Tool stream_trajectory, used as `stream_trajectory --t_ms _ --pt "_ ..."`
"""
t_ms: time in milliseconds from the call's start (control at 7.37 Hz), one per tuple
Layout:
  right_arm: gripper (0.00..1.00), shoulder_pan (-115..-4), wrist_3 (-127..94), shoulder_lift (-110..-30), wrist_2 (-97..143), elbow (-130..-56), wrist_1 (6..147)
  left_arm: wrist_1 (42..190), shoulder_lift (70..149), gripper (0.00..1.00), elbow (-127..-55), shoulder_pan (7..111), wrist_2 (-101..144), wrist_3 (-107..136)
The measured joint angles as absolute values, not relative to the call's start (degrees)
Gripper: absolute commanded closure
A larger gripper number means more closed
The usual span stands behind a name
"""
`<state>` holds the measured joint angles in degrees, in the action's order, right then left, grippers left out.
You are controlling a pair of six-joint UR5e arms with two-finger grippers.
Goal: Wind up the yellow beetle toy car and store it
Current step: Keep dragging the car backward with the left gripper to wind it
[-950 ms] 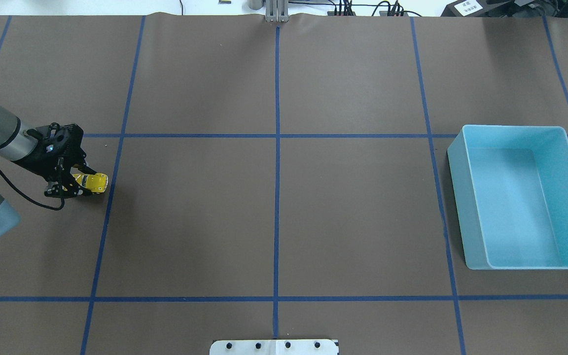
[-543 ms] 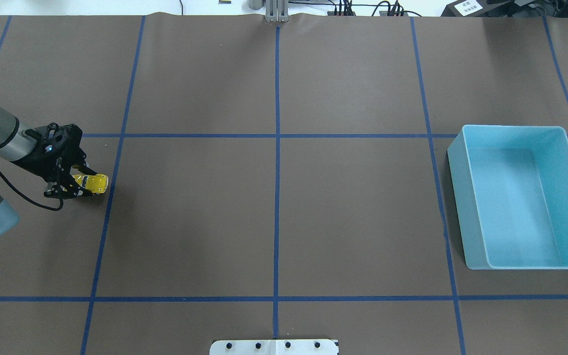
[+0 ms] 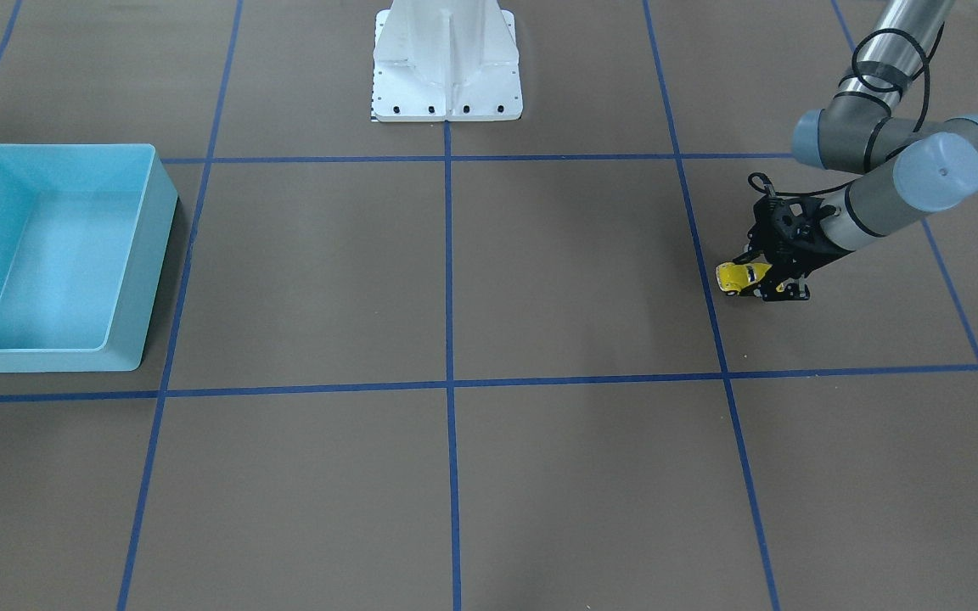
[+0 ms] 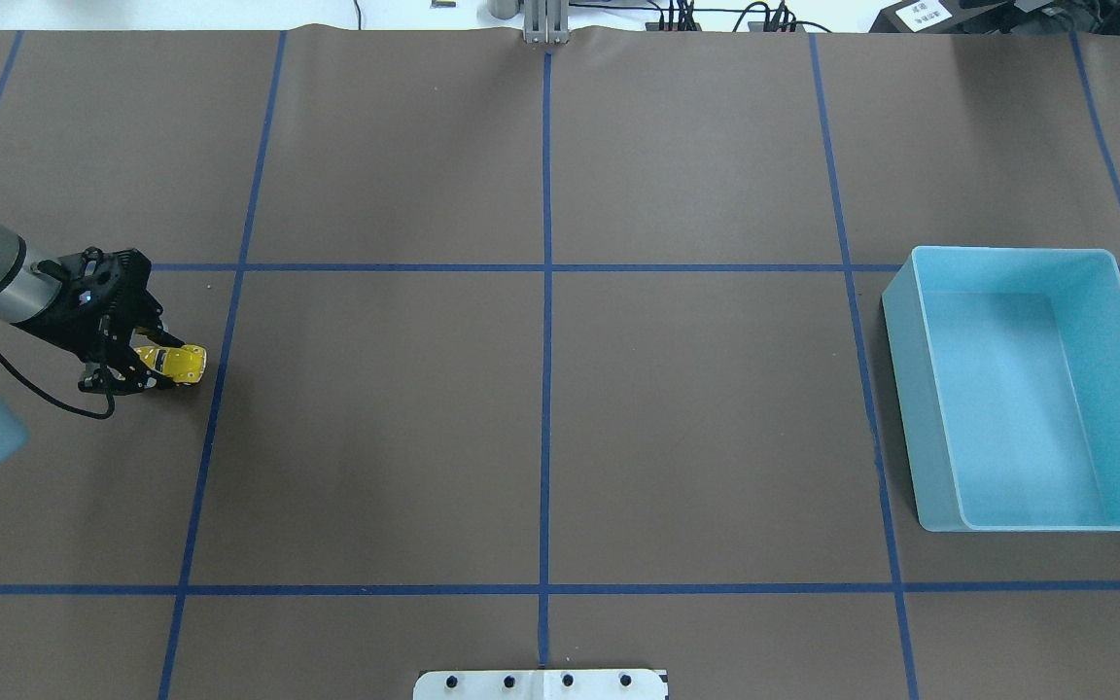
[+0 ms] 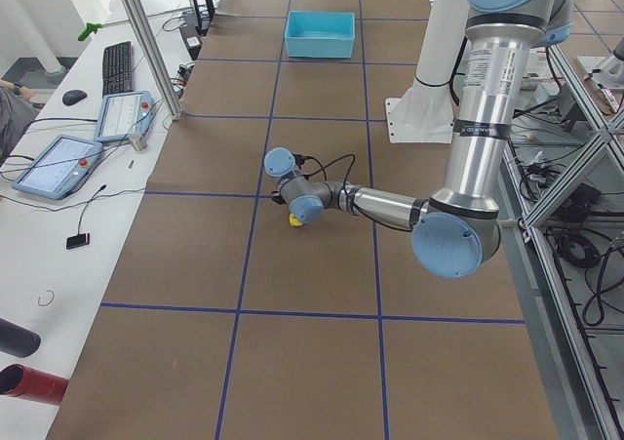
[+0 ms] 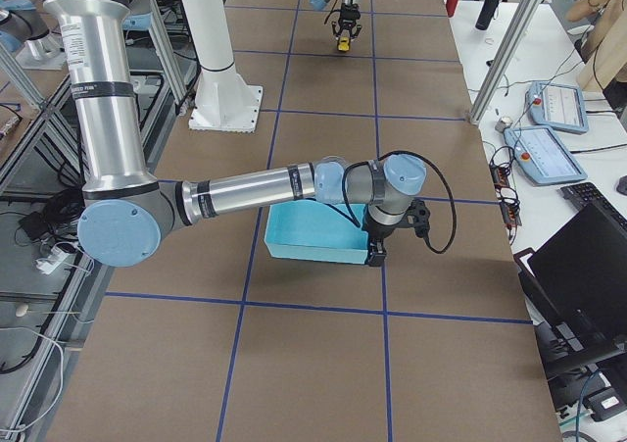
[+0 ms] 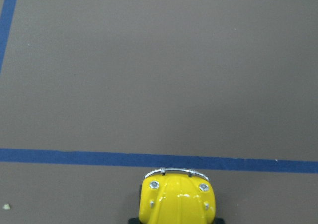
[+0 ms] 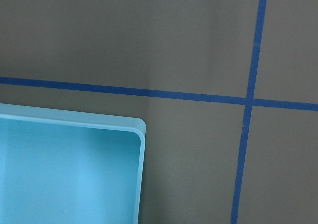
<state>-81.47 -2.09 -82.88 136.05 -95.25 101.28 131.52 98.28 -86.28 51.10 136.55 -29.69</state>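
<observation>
The yellow beetle toy car point(image 4: 178, 362) sits low at the table's left side, nose toward the centre. It also shows in the front view point(image 3: 737, 277) and at the bottom of the left wrist view point(image 7: 177, 201). My left gripper point(image 4: 152, 366) is shut on the car's rear, its black fingers either side of it point(image 3: 762, 280). The light blue bin point(image 4: 900, 389) stands empty at the far right. My right gripper point(image 6: 375, 254) shows only in the right side view, beside the bin's corner point(image 8: 140, 129); it is open.
Blue tape lines point(image 4: 546, 389) divide the brown table cover into squares. The robot's white base plate point(image 3: 446, 81) is at the table's near edge. One tape line point(image 7: 149, 159) lies just ahead of the car's nose.
My left gripper has moved a little to the left with the car in it, dragging it backward. The bin has not moved.
</observation>
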Motion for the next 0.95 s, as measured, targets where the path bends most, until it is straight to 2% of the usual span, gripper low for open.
stream_trajectory --t_ms 950 --pt "0.01 -81.47 -2.06 -82.88 136.06 -95.19 101.07 137.92 93.94 1.0 -84.75 52.39 138.76 -29.39"
